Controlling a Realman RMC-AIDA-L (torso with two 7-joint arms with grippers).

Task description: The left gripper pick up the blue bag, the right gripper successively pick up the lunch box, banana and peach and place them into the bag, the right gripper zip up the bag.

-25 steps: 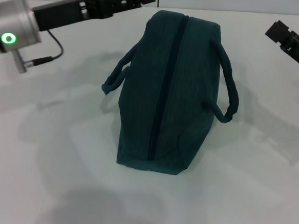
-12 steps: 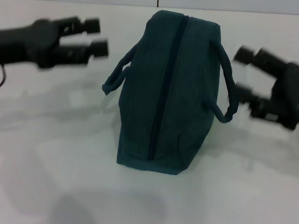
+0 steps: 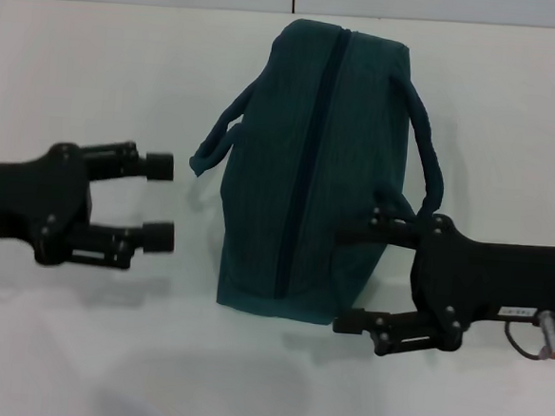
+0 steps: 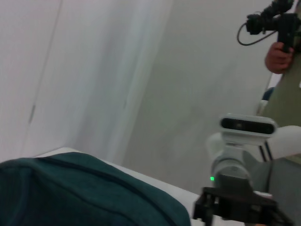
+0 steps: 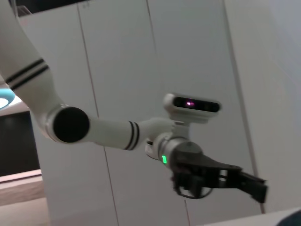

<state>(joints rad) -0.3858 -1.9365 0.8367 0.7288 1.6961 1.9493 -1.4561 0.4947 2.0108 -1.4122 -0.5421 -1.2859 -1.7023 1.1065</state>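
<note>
The blue bag (image 3: 309, 172) stands on the white table with its zipper (image 3: 304, 172) running shut along the top and both handles drooping at the sides. My left gripper (image 3: 161, 202) hangs open just left of the bag, fingers pointing at its side, holding nothing. My right gripper (image 3: 341, 280) is open at the bag's near right corner, with its fingers overlapping the fabric edge. The left wrist view shows the bag (image 4: 84, 193) close by and the right gripper (image 4: 235, 209) beyond it. The lunch box, banana and peach are out of view.
The white table (image 3: 77, 346) stretches all around the bag. A person holding a camera (image 4: 282, 42) stands beyond the right arm in the left wrist view. White wall panels (image 5: 117, 70) show behind the left arm (image 5: 108, 132).
Both arms have swung from the far corners toward me and now flank the bag's near half. The bag has not moved.
</note>
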